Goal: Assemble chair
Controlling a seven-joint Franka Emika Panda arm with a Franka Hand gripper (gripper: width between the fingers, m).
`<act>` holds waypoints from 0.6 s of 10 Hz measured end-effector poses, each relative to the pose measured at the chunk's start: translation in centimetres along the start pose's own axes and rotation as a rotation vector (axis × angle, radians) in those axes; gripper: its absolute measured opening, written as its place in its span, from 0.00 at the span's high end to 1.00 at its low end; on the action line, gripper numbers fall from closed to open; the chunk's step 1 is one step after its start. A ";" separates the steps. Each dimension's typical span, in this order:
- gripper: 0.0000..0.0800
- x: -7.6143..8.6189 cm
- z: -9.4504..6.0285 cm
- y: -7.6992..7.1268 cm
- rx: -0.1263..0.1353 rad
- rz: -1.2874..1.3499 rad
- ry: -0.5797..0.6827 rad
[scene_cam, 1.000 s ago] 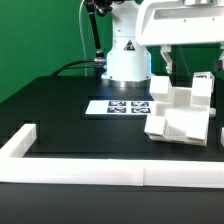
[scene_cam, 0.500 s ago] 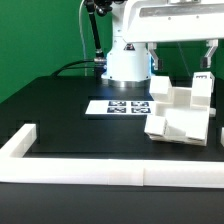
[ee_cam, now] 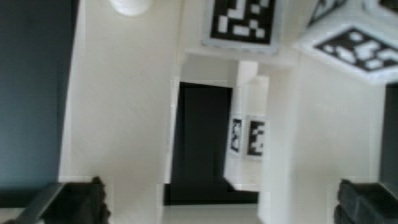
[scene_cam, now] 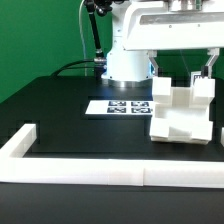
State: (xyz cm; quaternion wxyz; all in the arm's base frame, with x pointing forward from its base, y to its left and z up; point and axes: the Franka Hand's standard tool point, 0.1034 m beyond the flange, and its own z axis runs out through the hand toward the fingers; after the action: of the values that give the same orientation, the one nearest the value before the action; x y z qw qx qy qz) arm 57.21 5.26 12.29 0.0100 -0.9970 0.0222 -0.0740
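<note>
Lining up a grasp on the part-built chair (scene_cam: 180, 115), standing at the exterior view's right of the table (scene_cam: 60, 115), with the claw (scene_cam: 181, 74) wide open and empty just over it; next, probably lowering squarely and closing without tipping it.

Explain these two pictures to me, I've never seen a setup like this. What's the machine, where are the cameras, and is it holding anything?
The machine is a single robot arm with a two-finger hand. One picture comes from a camera standing off the arm. The other comes from a camera on its wrist, looking along the fingers. On the black table stands a partly built white chair. Also there are a flat marker board printed with tags and a low white border rail. The hand is open, with a finger on either side of the chair's top. It does not appear to grip anything.
</note>
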 end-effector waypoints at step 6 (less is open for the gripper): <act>0.19 2.0 2.4 -0.2 -0.019 0.013 0.013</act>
State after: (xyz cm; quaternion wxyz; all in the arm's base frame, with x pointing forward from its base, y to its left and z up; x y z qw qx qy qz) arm 59.51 5.46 10.24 0.0008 -0.9963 0.0292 -0.0803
